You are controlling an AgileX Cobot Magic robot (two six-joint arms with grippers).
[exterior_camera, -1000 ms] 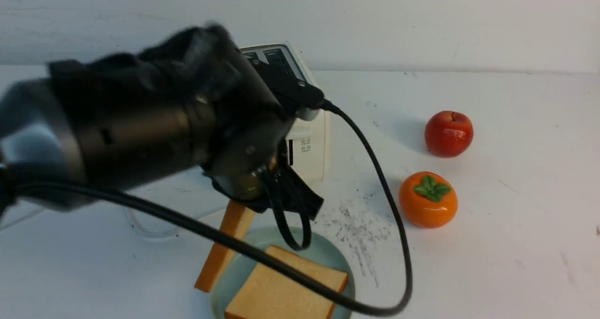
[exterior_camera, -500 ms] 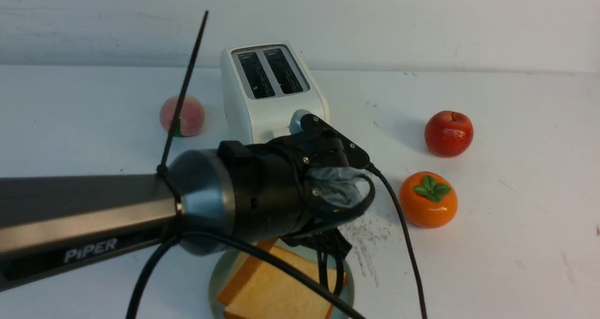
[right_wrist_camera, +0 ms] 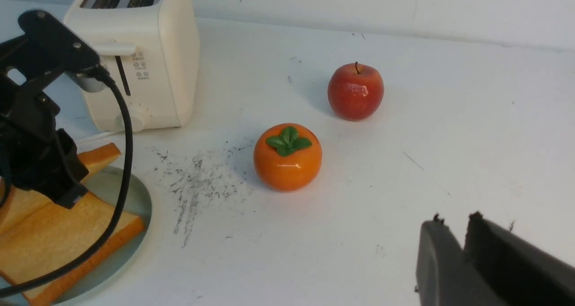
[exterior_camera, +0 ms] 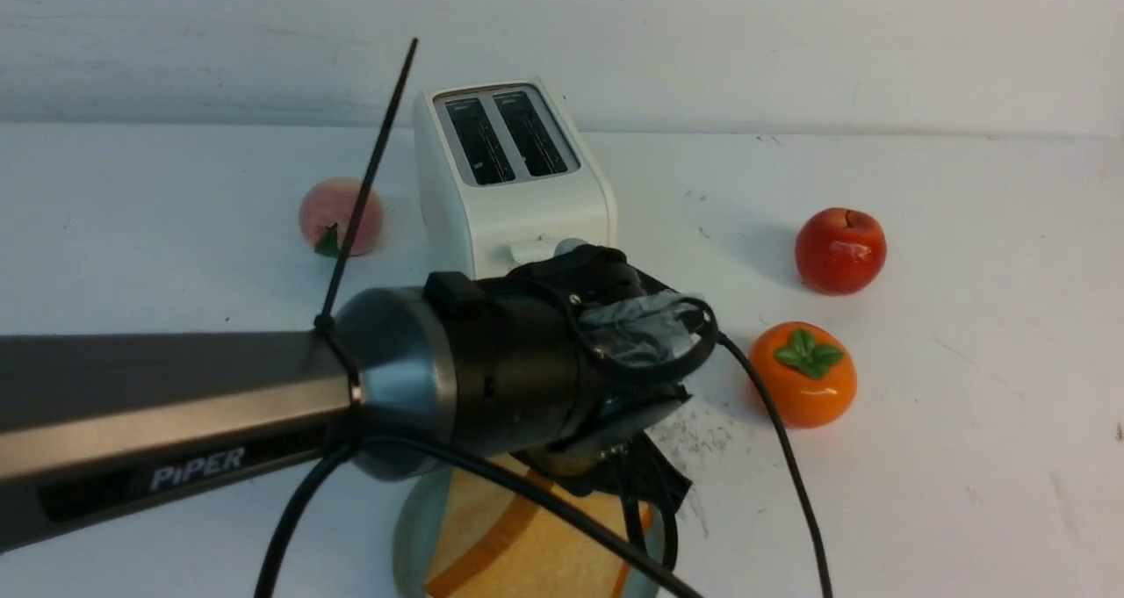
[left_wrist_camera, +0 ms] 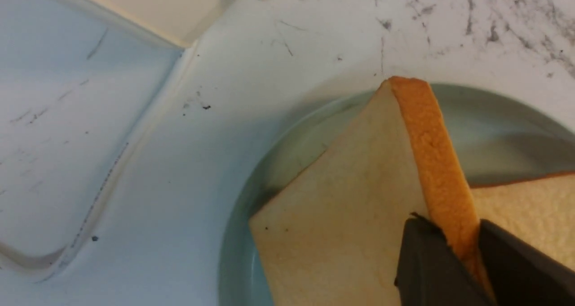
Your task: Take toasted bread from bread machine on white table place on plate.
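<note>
Tilted slice [left_wrist_camera: 350, 198] leans on the flat slice [left_wrist_camera: 516, 207] inside the plate [left_wrist_camera: 233, 252], its crust pinched by the left hand [left_wrist_camera: 449, 225]. Right hand [right_wrist_camera: 454, 223], nearly pressed together and empty, hangs above the counter [right_wrist_camera: 404, 139]. Risk: released at this angle, the tilted slice may slide over the rim.

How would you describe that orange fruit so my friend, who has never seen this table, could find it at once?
Start at the white toaster at the back of the table; two round fruits sit to its right. The orange fruit is the nearer one, in front of the red apple. Only it is squat, glossy orange, with a green leaf cap.
</note>
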